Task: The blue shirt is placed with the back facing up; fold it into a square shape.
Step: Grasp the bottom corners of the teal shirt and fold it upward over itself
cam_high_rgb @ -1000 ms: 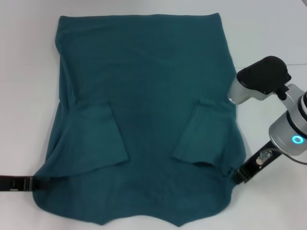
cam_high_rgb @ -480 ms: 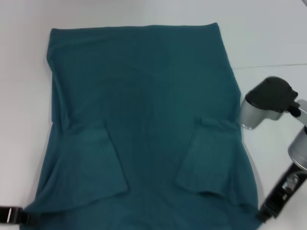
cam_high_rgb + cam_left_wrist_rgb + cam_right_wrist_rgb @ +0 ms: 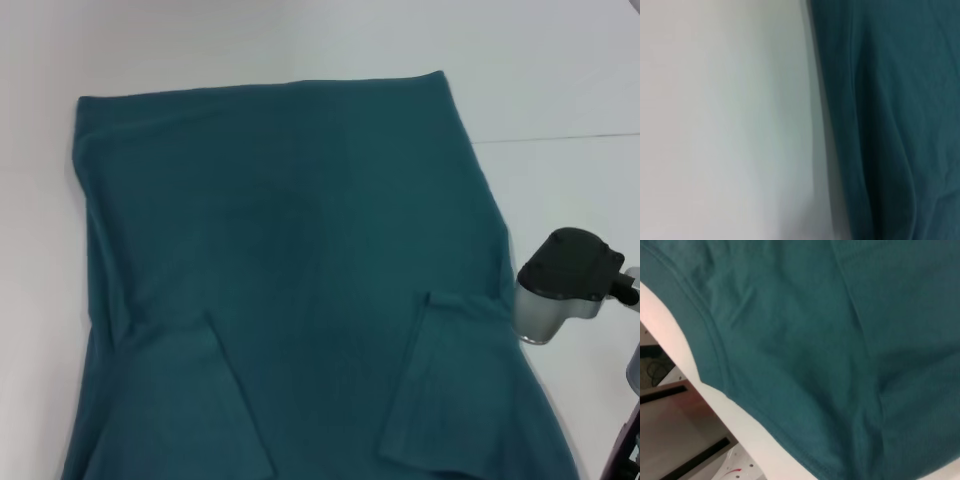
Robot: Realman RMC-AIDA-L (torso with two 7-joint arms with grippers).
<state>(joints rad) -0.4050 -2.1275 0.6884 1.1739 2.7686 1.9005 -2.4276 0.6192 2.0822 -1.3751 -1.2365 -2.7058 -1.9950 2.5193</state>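
Observation:
The blue shirt [image 3: 300, 250] lies back up on the white table [image 3: 560, 90] and fills most of the head view. Its far edge is straight, and its near part runs out of the bottom of the picture. Both sleeves are folded inward onto the back, one at the left [image 3: 170, 400] and one at the right [image 3: 450, 390]. A grey and black joint of my right arm [image 3: 568, 285] shows, beside the shirt's right edge. Only part of the right gripper is visible, at the head view's lower right edge. The left wrist view shows the shirt's side edge [image 3: 880, 110], and the right wrist view shows a stitched hem [image 3: 710, 355] close up.
Bare white table runs along the left, far and right sides of the shirt. In the right wrist view the table's edge [image 3: 740, 430] shows under the hem, with a brownish floor area [image 3: 670, 435] beyond it.
The whole shirt has slid toward me, its far edge moving down the picture. Both grippers, earlier at the shirt's near corners, have moved down, the left one out of the head view and the right one mostly out.

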